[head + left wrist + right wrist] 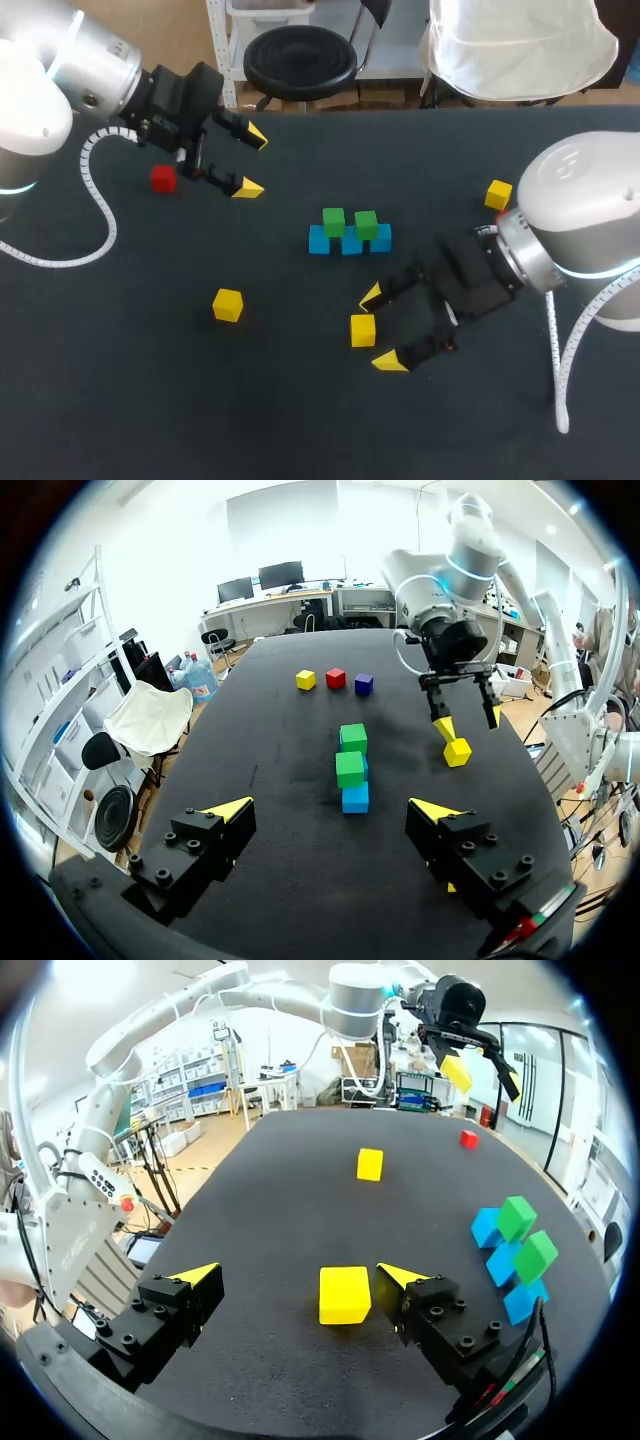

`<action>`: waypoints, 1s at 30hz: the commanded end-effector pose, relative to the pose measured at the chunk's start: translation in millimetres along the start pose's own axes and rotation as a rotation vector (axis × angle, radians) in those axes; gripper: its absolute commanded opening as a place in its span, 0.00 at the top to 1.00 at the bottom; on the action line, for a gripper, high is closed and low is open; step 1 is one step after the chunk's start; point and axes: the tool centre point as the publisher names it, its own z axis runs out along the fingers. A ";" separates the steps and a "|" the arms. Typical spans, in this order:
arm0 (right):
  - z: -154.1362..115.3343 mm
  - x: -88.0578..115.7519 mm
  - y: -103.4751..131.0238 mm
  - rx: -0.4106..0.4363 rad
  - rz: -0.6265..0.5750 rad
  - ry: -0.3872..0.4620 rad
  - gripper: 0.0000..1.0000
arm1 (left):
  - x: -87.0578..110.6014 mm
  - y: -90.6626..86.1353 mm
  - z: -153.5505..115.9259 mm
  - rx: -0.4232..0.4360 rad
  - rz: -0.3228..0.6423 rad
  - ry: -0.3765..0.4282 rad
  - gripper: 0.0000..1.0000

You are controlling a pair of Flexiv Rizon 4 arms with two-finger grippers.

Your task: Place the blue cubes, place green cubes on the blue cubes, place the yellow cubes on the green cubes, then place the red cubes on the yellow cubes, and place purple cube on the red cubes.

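Table-top block stacking, mid-task: a yellow cube (362, 329) is being bracketed by the widely parted fingers of the right gripper (380, 330), which is being held low over the dark table (150, 400). In the right wrist view the cube is being shown resting on the table, close beside one yellow tip and well apart from the other, so nothing is being gripped.

Just beyond that gripper, near the table's middle, three blue cubes (350, 245) are being kept side by side in a row, and two green cubes (333, 221) are being carried on top of the row.

At the table's far left corner the left gripper (252, 161) is being held above the surface with its fingers spread wide and nothing between them. A red cube (163, 178) is being left on the table just beside it.

A second yellow cube (227, 304) is lying alone on the left half of the table, well apart from the stack. In the left wrist view a third yellow cube (306, 680), a second red cube (336, 678) and a purple cube (364, 684) are being shown in a short line beyond the stack.
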 end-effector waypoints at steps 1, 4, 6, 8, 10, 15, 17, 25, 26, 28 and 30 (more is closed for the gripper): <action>3.1 3.0 -1.9 -0.001 0.001 -0.004 0.00 | 0.0 0.9 0.1 0.002 0.000 0.001 0.00; 5.3 4.1 -3.5 -0.004 0.007 0.000 0.00 | 0.0 0.9 0.1 0.002 0.000 0.001 0.00; 7.1 5.4 -4.5 -0.007 0.009 0.000 0.00 | 0.0 0.9 0.1 0.002 0.000 0.001 0.00; 8.8 6.4 -5.4 -0.010 0.012 0.001 0.00 | 0.0 0.9 0.1 0.002 0.000 0.001 0.00; 9.7 7.1 -6.1 -0.013 0.020 0.006 0.00 | 0.0 0.9 0.1 0.002 0.000 0.001 0.00; 10.5 7.1 -6.7 -0.009 0.020 0.004 0.04 | 0.0 0.9 0.1 0.002 0.000 0.001 0.00; 10.7 7.1 -6.8 -0.006 0.021 0.002 0.03 | 0.0 0.9 0.1 0.002 0.000 0.001 0.00; 8.1 5.4 -10.2 0.008 0.028 0.000 0.13 | 0.0 0.9 0.1 0.002 0.000 0.001 0.00; 7.8 5.3 -10.6 0.010 0.029 0.001 0.20 | 0.0 0.9 0.1 0.002 0.000 0.001 0.00; 7.4 5.1 -11.6 0.013 0.030 0.002 0.42 | 0.0 0.9 0.1 0.002 0.000 0.001 0.00; 7.3 5.1 -12.7 0.015 0.031 0.004 0.50 | 0.0 0.9 0.1 0.002 0.000 0.001 0.00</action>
